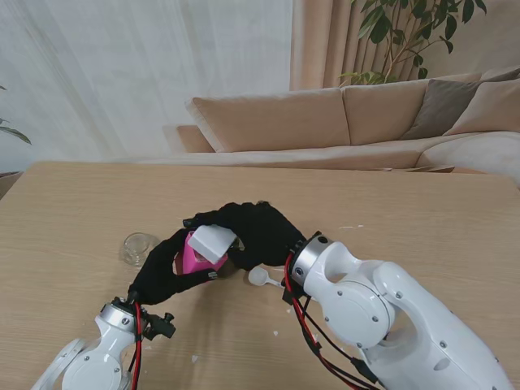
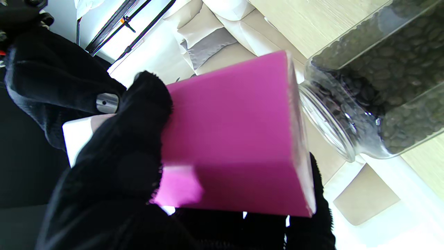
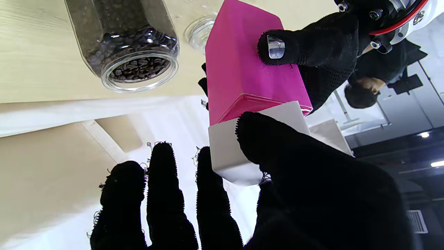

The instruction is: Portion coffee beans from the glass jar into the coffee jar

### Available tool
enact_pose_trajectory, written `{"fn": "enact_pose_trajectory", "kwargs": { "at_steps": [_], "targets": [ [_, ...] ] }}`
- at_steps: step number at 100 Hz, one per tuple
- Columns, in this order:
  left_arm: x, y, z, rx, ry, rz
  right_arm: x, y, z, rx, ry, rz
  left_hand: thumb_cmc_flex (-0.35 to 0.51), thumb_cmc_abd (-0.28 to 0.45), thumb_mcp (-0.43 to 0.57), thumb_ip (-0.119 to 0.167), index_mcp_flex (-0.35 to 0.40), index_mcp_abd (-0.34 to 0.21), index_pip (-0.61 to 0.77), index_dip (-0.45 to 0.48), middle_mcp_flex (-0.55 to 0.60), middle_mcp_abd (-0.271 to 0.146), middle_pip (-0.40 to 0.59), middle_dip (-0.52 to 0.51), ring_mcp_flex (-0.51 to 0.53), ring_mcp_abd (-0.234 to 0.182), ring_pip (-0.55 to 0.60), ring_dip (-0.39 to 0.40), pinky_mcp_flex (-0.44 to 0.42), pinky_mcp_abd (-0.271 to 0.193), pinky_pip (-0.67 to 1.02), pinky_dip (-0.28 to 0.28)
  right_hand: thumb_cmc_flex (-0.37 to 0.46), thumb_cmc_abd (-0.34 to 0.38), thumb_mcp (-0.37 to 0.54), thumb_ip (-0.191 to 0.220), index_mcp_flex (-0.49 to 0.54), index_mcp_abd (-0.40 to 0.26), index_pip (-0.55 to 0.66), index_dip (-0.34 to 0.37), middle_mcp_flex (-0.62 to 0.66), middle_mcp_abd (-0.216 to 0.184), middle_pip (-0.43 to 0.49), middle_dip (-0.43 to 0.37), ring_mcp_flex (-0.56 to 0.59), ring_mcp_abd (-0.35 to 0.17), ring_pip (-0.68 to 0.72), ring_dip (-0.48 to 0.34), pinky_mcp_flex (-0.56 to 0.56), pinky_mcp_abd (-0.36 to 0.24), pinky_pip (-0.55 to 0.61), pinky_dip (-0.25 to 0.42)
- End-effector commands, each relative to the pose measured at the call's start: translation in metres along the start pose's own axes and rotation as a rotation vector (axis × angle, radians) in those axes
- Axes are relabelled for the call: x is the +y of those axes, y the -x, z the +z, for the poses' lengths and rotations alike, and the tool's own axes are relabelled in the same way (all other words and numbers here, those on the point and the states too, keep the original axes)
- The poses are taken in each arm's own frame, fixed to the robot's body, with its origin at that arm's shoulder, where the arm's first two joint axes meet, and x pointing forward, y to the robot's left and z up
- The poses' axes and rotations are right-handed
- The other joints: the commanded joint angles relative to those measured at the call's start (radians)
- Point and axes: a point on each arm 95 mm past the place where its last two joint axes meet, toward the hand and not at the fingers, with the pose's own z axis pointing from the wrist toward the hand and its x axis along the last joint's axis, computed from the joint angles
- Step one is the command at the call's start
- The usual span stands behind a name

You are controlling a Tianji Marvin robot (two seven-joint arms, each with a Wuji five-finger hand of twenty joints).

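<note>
While the left hand (image 1: 166,268) wraps its black-gloved fingers (image 2: 138,114) around the pink coffee jar (image 1: 195,255), holding it tilted off the tabletop (image 1: 81,211), the right hand (image 1: 260,231) reaches over from the other side with its thumb (image 3: 277,149) pressed on the jar's white lid (image 1: 214,241). From the right wrist, the lid (image 3: 242,152) sits at the near end of the pink body (image 3: 242,69), pinched between that thumb and the fingers just beside it; the remaining three fingers (image 3: 163,187) are spread and touch nothing, so this hand is gripping the lid with only part of its span. A left-hand fingertip with a bare metal pad (image 3: 276,48) presses on the pink side farther along. From the left wrist, the pink jar (image 2: 236,139) fills the palm, and the glass jar (image 2: 374,90), full of dark coffee beans (image 2: 399,69), shows just past the pink jar's far end, its open mouth uncapped. The right wrist shows the same glass jar (image 3: 128,45) beyond the spread fingers, apart from both hands. In the stand view a small clear glass lid (image 1: 140,247) rests on the tabletop just outside the left hand, and a white scoop (image 1: 262,277) lies close beside the right wrist.
</note>
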Motion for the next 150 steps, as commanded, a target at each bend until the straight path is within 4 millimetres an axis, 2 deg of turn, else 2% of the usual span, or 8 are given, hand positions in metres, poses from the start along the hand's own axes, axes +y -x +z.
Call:
{"fn": "enact_pose_trajectory", "kwargs": {
  "at_steps": [1,35,48,63,88,102,127,150],
  "targets": [
    [0.002,-0.004,0.001,0.008,0.014,-0.008,-0.001,-0.002,0.0,0.007,-0.016,0.003,0.127,0.116,0.2,0.027,0.05,-0.122,0.148,0.057,0.045,-0.101,0.133,0.043,-0.001,-0.016,-0.003,0.015,-0.005,-0.014,-0.002,-0.009,0.053,0.004,0.046,-0.017,-0.011,-0.041,0.052,-0.024,-0.035,-0.018,-0.015,-0.01,-0.034,-0.006,-0.016,-0.014,-0.016,-0.013,-0.016,-0.005],
    [0.002,-0.004,0.001,0.009,0.011,-0.01,0.004,-0.003,-0.005,0.02,-0.058,-0.049,0.124,0.115,0.204,0.027,0.049,-0.121,0.146,0.058,0.043,-0.101,0.135,0.042,-0.002,-0.016,-0.003,0.015,-0.005,-0.014,-0.003,-0.01,-0.213,-0.085,-0.24,-0.079,-0.249,0.176,-0.117,-0.124,-0.214,-0.039,-0.057,-0.034,-0.098,-0.019,-0.066,-0.021,-0.05,-0.029,-0.072,-0.008],
    [0.002,-0.004,0.001,0.008,0.012,-0.008,0.004,-0.003,-0.006,0.016,-0.047,-0.043,0.123,0.115,0.206,0.027,0.048,-0.121,0.146,0.058,0.042,-0.101,0.135,0.042,-0.002,-0.017,-0.004,0.014,-0.005,-0.014,-0.002,-0.009,-0.396,-0.025,-0.294,-0.101,-0.204,0.289,-0.335,0.018,-0.216,-0.028,-0.068,-0.03,-0.1,-0.019,-0.066,-0.014,-0.051,-0.03,-0.079,0.0],
    [0.002,-0.004,0.001,0.009,0.012,-0.01,-0.001,-0.003,-0.006,-0.035,0.022,0.007,0.121,0.114,0.207,0.027,0.048,-0.121,0.146,0.058,0.043,-0.101,0.136,0.041,0.0,-0.017,-0.003,0.014,-0.005,-0.014,-0.003,-0.01,-0.511,0.057,-0.341,-0.101,-0.075,0.531,-0.222,0.069,-0.146,0.061,0.036,0.028,-0.064,-0.014,-0.005,0.011,-0.018,-0.014,-0.033,0.024],
    [0.002,-0.006,0.002,0.013,0.009,-0.012,-0.005,-0.002,-0.004,-0.103,0.068,0.016,0.12,0.115,0.207,0.026,0.049,-0.12,0.146,0.058,0.043,-0.1,0.137,0.04,0.0,-0.017,-0.003,0.014,-0.005,-0.013,-0.003,-0.01,-0.613,0.149,-0.381,-0.104,0.032,0.571,-0.009,0.16,-0.044,0.104,0.143,0.092,0.003,0.013,0.105,0.046,0.047,0.013,0.064,0.026],
    [0.003,-0.007,0.002,0.014,0.015,-0.012,-0.008,-0.001,0.0,-0.101,0.05,0.01,0.121,0.114,0.208,0.026,0.049,-0.121,0.146,0.058,0.043,-0.099,0.137,0.04,0.0,-0.016,-0.002,0.015,-0.005,-0.013,-0.002,-0.009,-0.564,0.131,-0.368,-0.094,0.051,0.564,0.023,0.187,-0.025,0.101,0.158,0.101,0.021,0.015,0.123,0.053,0.061,0.019,0.079,0.024],
    [0.005,-0.007,0.002,0.012,0.025,-0.008,-0.006,0.001,0.004,-0.068,0.038,0.003,0.121,0.115,0.208,0.026,0.048,-0.121,0.146,0.058,0.043,-0.1,0.137,0.04,-0.002,-0.017,-0.003,0.014,-0.005,-0.013,-0.002,-0.01,-0.223,0.113,-0.405,-0.012,0.14,0.488,-0.008,0.155,0.033,0.069,0.134,0.087,0.061,-0.002,0.126,0.05,0.077,0.026,0.092,0.015],
    [0.006,-0.007,0.001,0.01,0.036,-0.011,-0.002,0.003,0.003,-0.037,0.004,0.028,0.121,0.116,0.207,0.026,0.048,-0.12,0.145,0.057,0.041,-0.099,0.137,0.039,-0.002,-0.017,-0.004,0.014,-0.006,-0.014,-0.003,-0.01,-0.119,0.064,-0.148,0.071,0.203,0.286,0.032,0.056,0.07,0.021,0.07,0.038,0.064,-0.016,0.084,0.024,0.069,0.038,0.066,0.005]
  ]
}}
